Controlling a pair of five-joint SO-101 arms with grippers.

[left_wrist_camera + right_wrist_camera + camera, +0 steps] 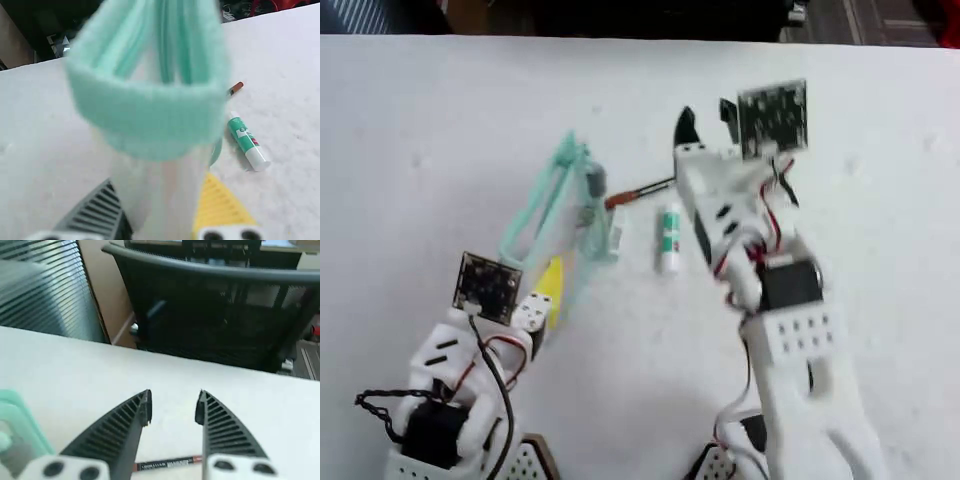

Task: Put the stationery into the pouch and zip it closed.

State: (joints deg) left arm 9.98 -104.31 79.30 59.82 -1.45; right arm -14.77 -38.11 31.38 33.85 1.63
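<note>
The pouch (558,205) is clear plastic with mint-green trim and lies left of centre. My left gripper (548,292) is shut on its near end. In the left wrist view the pouch's mint rim (150,117) gapes open, its clear wall pinched between the grey and yellow fingers (220,210). A reddish pencil (642,191) lies beside the pouch with one end at its mouth. A green-and-white glue stick (668,238) lies just to the right of the pouch. My right gripper (707,120) hangs open over the pencil (167,464), whose far end shows between its fingers (120,432).
The white table (440,130) has bare room to the left and at the front centre. The right arm's body (790,330) crosses the front right. Beyond the table's far edge stands a black mesh chair (220,305).
</note>
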